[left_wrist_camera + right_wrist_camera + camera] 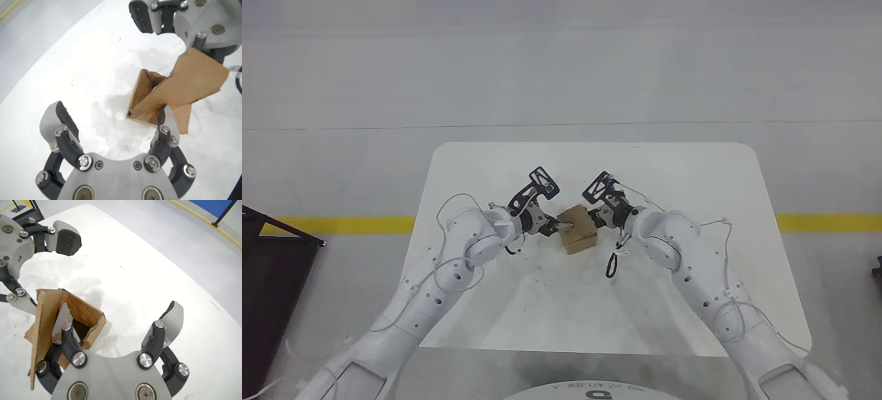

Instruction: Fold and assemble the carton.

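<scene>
Carton: a small brown corrugated-cardboard carton (577, 232), partly erected, mouth open, one long flap raised; it stands about the middle of the white round-cornered table (492, 170). The edges at the mouth are ragged.
Left gripper: the left gripper (112, 110) is spread wide and nothing is grasped. One finger is laid against the outside of the carton beneath the raised flap; the other is held well clear of the carton.
Right gripper: the right gripper (119, 308) is likewise released. One finger is set inside the carton's mouth against the flapped wall; the other is left outside, apart from the carton.
Step in hand: judged to be shaping of wall and flap — no fold is closed yet.
Risk, tearing: the frayed edges may be ripped further if the inner finger is driven sideways.
Risk, tipping: the carton is clamped by neither gripper, so it may be toppled or slid by unmatched pressure.
Risk, collision: the grippers are close across the carton — fingers may be struck together.
</scene>
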{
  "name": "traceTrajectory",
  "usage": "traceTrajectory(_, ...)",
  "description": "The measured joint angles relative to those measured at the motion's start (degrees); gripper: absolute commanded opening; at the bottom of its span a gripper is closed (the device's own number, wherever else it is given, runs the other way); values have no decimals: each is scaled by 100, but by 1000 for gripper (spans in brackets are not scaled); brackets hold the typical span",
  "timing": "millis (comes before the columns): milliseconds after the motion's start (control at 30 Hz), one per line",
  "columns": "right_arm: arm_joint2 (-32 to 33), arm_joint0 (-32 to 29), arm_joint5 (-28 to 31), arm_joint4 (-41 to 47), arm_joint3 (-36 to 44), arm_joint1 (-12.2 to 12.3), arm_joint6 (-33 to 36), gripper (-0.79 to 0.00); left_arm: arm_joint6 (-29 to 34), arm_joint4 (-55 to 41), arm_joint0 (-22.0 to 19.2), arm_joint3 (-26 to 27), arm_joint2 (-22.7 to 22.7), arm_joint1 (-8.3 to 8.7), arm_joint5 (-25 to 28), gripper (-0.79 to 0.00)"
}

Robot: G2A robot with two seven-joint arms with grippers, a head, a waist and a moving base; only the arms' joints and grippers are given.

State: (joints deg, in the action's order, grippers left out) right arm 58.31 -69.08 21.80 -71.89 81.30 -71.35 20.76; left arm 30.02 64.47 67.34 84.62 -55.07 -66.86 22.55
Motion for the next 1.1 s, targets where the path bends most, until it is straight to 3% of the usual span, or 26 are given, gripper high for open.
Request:
traceTrajectory(267, 645, -367, -461, 236, 266, 104, -229, 0, -3, 4, -97, -164, 68, -39, -31, 0)
traceTrajectory(467, 1185, -932, -197, 384, 557, 231, -513, 0, -4, 11, -106, -171, 62, -46, -20, 0)
traceTrajectory(667, 1216, -1238, 232, 149, 811, 295, -617, 0, 9, 45, -98, -129, 51, -46, 17, 0)
traceTrajectory(1100, 945, -1017, 188, 190, 576, 257, -415, 0, 24, 81, -71, -82, 28, -53, 23, 0)
